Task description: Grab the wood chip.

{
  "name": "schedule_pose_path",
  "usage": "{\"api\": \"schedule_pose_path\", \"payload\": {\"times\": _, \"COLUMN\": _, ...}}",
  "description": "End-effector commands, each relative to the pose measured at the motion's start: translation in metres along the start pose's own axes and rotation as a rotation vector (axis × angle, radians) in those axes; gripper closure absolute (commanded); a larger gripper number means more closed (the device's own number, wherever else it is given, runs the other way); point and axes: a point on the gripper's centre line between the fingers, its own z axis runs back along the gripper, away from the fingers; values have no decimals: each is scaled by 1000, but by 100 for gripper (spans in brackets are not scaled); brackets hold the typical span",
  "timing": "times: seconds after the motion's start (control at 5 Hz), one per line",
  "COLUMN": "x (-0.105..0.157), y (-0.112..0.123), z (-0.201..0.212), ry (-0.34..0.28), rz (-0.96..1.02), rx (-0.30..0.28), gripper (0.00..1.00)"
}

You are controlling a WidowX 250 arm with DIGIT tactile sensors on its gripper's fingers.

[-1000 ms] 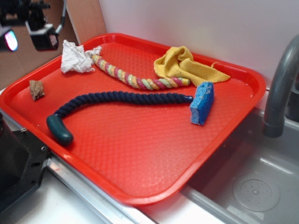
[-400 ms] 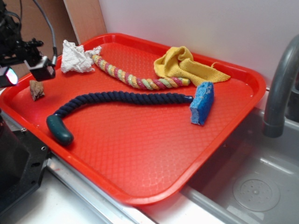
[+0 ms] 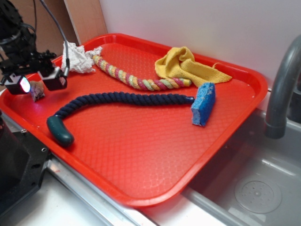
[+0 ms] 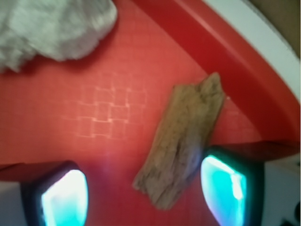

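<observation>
The wood chip (image 4: pixel 181 143), a rough tan-brown chunk, lies on the red tray (image 3: pixel 141 146) near its left rim. In the exterior view only part of the wood chip (image 3: pixel 37 92) shows below my gripper (image 3: pixel 36 82), which hangs just above it. The wrist view shows my gripper (image 4: pixel 146 200) open, its glowing fingertips (image 4: pixel 63 200) spread wide. The chip's lower end sits between them, close to the right fingertip and apart from the left one.
A crumpled white paper wad (image 3: pixel 77 57) lies just behind the chip. A multicoloured rope (image 3: pixel 136 80), a dark blue rope (image 3: pixel 122 99) with a teal end, a yellow cloth (image 3: pixel 186 66) and a blue sponge (image 3: pixel 203 103) share the tray. A sink and faucet (image 3: pixel 282 89) stand right.
My gripper has come down from above the tray's back-left corner to just over the wood chip. Nothing on the tray has moved.
</observation>
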Motion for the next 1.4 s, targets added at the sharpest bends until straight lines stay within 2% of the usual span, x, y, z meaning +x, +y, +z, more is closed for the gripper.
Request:
{"api": "schedule_pose_path", "payload": {"times": 0.0, "x": 10, "y": -6, "z": -5, "ry": -20, "rz": -42, "rx": 76, "gripper": 80}}
{"api": "schedule_pose_path", "payload": {"times": 0.2, "x": 12, "y": -10, "z": -1, "ry": 0, "rz": -75, "rx": 94, "gripper": 100}}
{"api": "schedule_pose_path", "payload": {"times": 0.4, "x": 11, "y": -27, "z": 35, "ry": -5, "rz": -225, "rx": 73, "gripper": 100}}
{"api": "schedule_pose_path", "payload": {"times": 0.6, "x": -3, "y": -56, "z": 86, "ry": -65, "rz": -397, "rx": 25, "gripper": 100}}
{"api": "schedule_pose_path", "payload": {"times": 0.8, "x": -27, "y": -84, "z": 138, "ry": -98, "rz": -571, "rx": -78, "gripper": 100}}
{"api": "schedule_pose_path", "payload": {"times": 1.0, "x": -45, "y": -100, "z": 177, "ry": -59, "rz": -673, "rx": -91, "gripper": 100}}
{"api": "schedule_pose_path", "payload": {"times": 1.2, "x": -58, "y": -108, "z": 182, "ry": -18, "rz": -724, "rx": -89, "gripper": 100}}
